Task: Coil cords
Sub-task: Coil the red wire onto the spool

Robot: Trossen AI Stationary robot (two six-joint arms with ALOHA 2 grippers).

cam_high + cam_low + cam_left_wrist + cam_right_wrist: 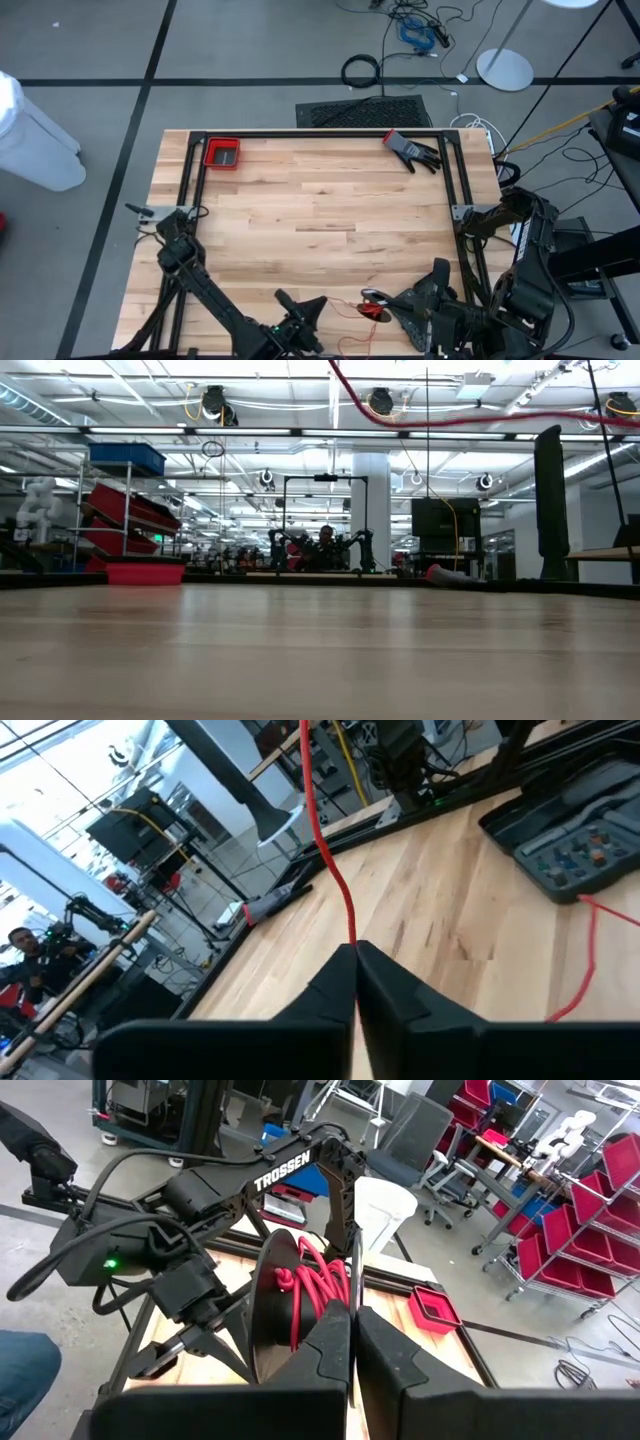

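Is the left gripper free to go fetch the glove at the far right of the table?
Probably not yet: the left gripper is shut on the red cord. The glove itself lies unobstructed.

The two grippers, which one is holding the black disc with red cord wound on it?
The right gripper, shut on the black disc at its edge; the left gripper pinches only a single loose strand of the red cord.

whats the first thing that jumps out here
The red cord: the left gripper, at the table's near edge, has its jaws shut on it, the cord curving loosely away. Beside it, the right gripper is shut on a black spool wound with red cord.
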